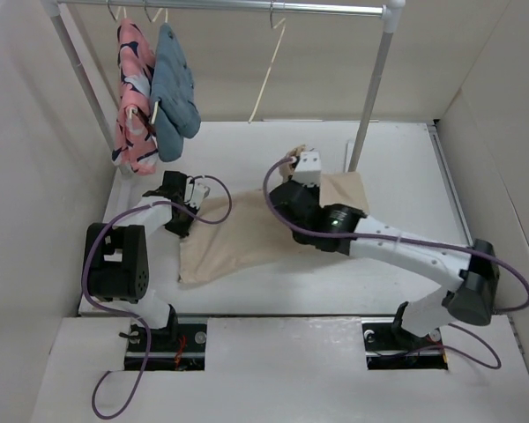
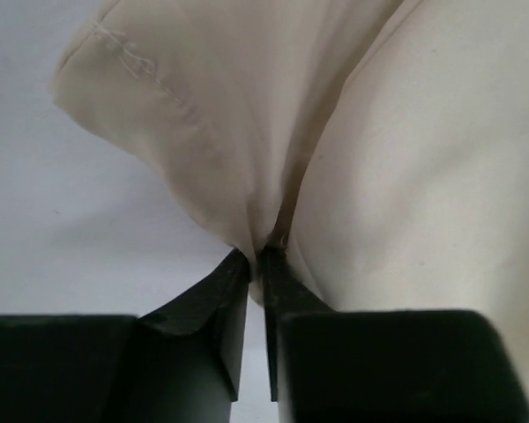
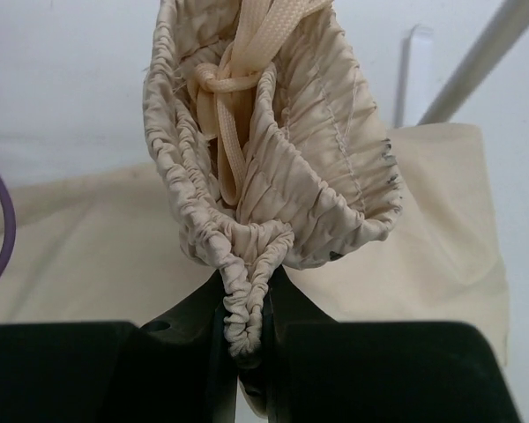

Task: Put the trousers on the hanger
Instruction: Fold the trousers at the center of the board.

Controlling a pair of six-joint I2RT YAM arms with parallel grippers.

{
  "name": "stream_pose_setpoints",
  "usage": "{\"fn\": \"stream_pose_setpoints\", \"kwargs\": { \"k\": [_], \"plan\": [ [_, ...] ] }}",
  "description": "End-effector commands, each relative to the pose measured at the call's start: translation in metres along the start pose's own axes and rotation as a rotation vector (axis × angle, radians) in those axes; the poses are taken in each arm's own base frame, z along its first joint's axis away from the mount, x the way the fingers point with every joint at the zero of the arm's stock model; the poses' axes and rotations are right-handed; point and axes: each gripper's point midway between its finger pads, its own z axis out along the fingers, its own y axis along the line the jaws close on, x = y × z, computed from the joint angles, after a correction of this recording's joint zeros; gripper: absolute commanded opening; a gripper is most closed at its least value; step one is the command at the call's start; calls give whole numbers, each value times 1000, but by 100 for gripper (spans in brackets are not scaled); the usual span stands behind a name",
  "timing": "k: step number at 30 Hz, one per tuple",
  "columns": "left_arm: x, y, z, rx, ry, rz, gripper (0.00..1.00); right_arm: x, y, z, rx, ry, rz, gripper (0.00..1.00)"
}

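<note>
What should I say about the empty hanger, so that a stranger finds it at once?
Find the rail across the top of the overhead view. Near its left end hang a pink garment and a blue-grey garment. The hanger hangs alone further right: thin, pale, and bare of clothing.

Beige trousers [image 1: 238, 242] lie spread on table [image 1: 406, 176], cream hanger [image 1: 266, 75] hangs from rail [image 1: 220, 6] behind
</note>
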Motion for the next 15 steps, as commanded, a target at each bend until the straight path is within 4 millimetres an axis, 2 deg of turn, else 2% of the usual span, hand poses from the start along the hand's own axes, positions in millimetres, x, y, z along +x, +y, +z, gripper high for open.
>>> {"fn": "stream_pose_setpoints", "kwargs": {
  "k": [1,3,4,5,7,9,10,11,13,15],
  "plan": [
    [1,-5,8,35,6,-14,7,-16,41,-7,-30,-79,109,0],
    [2,-6,12,37,10,-14,1,-13,63,-13,-60,-86,115,0],
    [-1,-5,12,33,0,-14,0,-4,75,-10,-66,-77,95,0],
    [6,-7,16,40,20,-14,0,-1,84,-11,-78,-79,78,0],
    [3,-6,17,36,9,-14,0,-1,113,-14,-126,-91,44,0],
    [7,-7,18,39,17,-5,0,-6,126,-17,-136,-107,-13,0],
    [7,-7,18,39,17,-5,0,-21,138,-24,-153,-130,6,0],
    [7,-7,18,39,17,-5,0,-19,146,-20,-152,-137,-40,0],
    [7,-7,18,39,17,-5,0,-21,165,-27,-199,-153,-55,0],
    [8,-5,18,37,18,-13,0,-9,178,-22,-219,-136,-87,0]
  ]
}}
